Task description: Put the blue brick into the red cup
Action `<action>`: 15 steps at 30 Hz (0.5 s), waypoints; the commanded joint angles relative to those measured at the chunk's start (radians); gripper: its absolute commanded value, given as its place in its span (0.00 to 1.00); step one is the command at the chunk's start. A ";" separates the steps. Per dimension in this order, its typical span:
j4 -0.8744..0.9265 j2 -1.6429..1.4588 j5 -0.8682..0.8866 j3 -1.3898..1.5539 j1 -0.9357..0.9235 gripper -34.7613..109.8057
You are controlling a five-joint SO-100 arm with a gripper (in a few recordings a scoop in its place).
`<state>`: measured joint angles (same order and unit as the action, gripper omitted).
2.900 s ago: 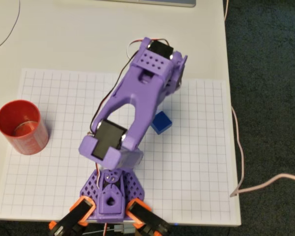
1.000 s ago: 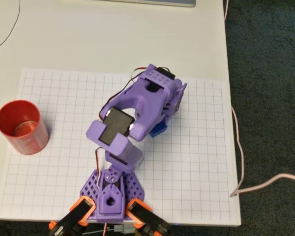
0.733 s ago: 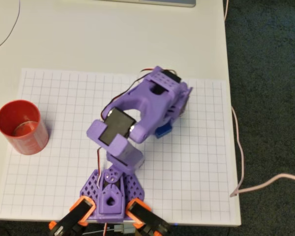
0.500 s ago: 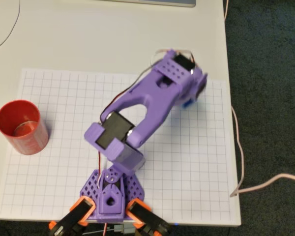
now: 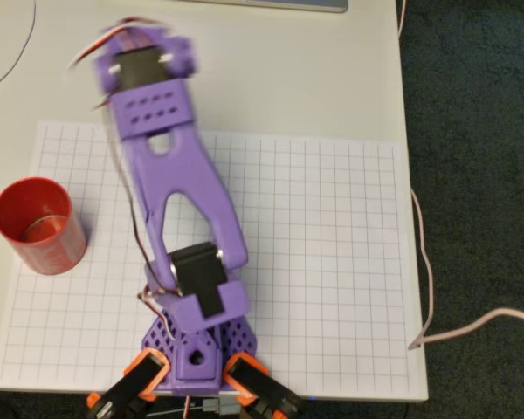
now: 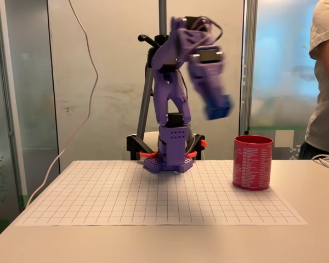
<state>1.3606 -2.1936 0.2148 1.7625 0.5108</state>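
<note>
**Blue brick held aloft, short of the red cup**

In the fixed view the purple arm [image 6: 172, 98] stands on its base at the back of a white grid sheet [image 6: 153, 197] and reaches up and out to the right. Its claw [image 6: 216, 107] points downward, blurred, with the blue brick [image 6: 218, 108] clenched at its tip, well above the tabletop [image 6: 38, 241]. The brick hangs high in the air, above and somewhat to the left of the red cup [image 6: 253, 162], not over its mouth as far as this view tells.

The cup stands upright at the right side of the sheet in the fixed view; a person [image 6: 326, 76] stands behind it at the picture's right edge.

In the overhead view the arm [image 5: 170, 175] stretches from its base at the bottom toward the upper left, its far end blurred. The cup [image 5: 37, 225] sits at the sheet's left edge [image 5: 332, 262], well apart from the arm's far end.
</note>
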 commanded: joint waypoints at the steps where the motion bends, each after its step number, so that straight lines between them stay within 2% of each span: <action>1: 0.031 -0.081 0.100 -0.026 0.354 0.24; 6: 0.087 -0.075 0.236 0.075 0.545 0.24; 15: 0.150 -0.155 0.318 0.230 0.615 0.24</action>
<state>1.4926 -2.2872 0.4939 1.9773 1.1106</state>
